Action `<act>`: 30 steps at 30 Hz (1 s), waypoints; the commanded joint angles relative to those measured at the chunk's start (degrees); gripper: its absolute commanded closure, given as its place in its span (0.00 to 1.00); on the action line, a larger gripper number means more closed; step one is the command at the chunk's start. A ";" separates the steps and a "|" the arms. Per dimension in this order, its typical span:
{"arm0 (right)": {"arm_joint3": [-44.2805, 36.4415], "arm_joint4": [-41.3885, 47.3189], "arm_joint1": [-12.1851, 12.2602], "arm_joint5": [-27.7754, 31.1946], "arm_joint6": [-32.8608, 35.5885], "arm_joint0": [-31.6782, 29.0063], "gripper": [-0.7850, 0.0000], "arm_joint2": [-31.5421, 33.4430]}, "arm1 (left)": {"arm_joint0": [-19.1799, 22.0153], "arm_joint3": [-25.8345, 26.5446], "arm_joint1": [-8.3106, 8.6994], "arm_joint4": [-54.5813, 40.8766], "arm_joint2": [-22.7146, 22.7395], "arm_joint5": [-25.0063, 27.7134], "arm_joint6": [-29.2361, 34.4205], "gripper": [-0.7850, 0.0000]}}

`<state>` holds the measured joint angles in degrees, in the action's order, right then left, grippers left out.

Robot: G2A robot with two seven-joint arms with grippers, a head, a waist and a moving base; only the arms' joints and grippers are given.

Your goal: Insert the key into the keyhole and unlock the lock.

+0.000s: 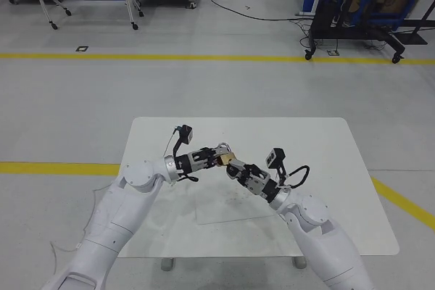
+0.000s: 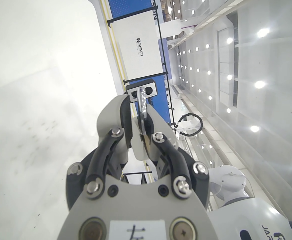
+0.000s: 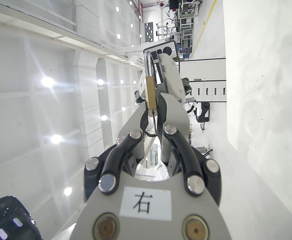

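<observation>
Holds both arms up from the lower corners of the top view, meeting mid-frame above the white table (image 1: 326, 145). Loosens the left gripper (image 1: 216, 159) around the brass lock (image 1: 226, 156), one finger clear of its body, with the silver shackle (image 2: 142, 99) poking past the fingertips at the centre of the left wrist view. Pinches the key (image 3: 152, 112) in the right gripper (image 1: 235, 168), just below and right of the lock in the top view, and sets it against the lock's keyhole end; cannot tell how deep. Holds lock and key clear of the tabletop. Farther off, toward the top of the frame, shows a yellow line (image 1: 203, 56) across grey floor and a dark wheeled frame (image 1: 355, 35) at upper right.
</observation>
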<state>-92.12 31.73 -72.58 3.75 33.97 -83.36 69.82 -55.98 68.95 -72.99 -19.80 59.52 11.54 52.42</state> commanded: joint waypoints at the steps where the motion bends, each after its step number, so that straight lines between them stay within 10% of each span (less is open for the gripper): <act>1: -0.01 1.23 0.13 1.18 1.07 -0.74 1.00 0.87 | 0.09 0.01 -0.02 0.33 -0.23 0.11 0.22 0.00; 30: -1.32 6.91 1.30 3.67 10.72 -4.23 1.00 4.88 | 1.24 -0.13 -0.15 8.64 -2.46 -3.88 -4.86 0.04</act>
<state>-93.52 38.48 -71.33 7.47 44.29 -87.55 74.54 -54.72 68.72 -73.12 -11.40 57.13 7.86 47.93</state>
